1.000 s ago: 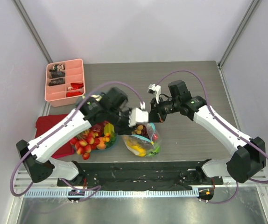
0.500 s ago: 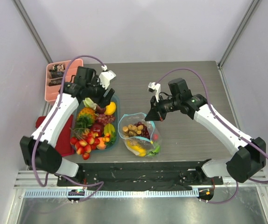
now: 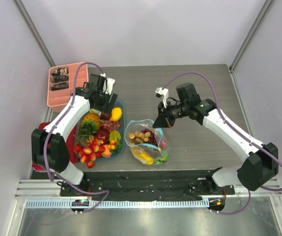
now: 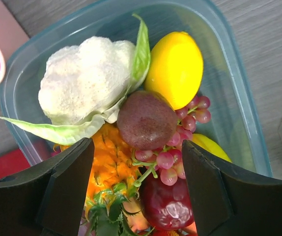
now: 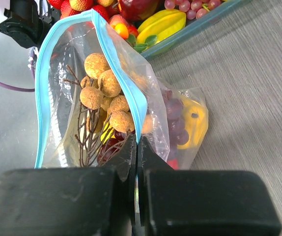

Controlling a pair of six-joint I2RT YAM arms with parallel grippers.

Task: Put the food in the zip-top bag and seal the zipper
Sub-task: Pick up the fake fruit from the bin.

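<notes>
The food (image 3: 98,132) fills a clear blue-tinted tub (image 3: 122,109): lemon (image 4: 175,69), grapes (image 4: 166,156), a purple-brown fruit (image 4: 147,119), a cauliflower (image 4: 84,78), strawberries. My left gripper (image 3: 103,104) is open and empty, hovering over the tub's far end (image 4: 137,196). The zip-top bag (image 3: 146,142) stands open beside the tub, holding brown nuts on twigs (image 5: 104,96), grapes and yellow pieces. My right gripper (image 3: 156,124) is shut on the zipper (image 5: 119,64), the teal strip at the bag's mouth, pinching its edge (image 5: 137,150).
A pink divided tray (image 3: 68,83) sits at the table's far left corner. A dark red cloth (image 3: 47,132) lies under the tub's left side. Grey walls enclose the table on three sides.
My left gripper has moved from over the bag's mouth back left and now hangs over the tub's far end, empty. The nuts now lie in the bag. The right gripper still holds the bag edge.
</notes>
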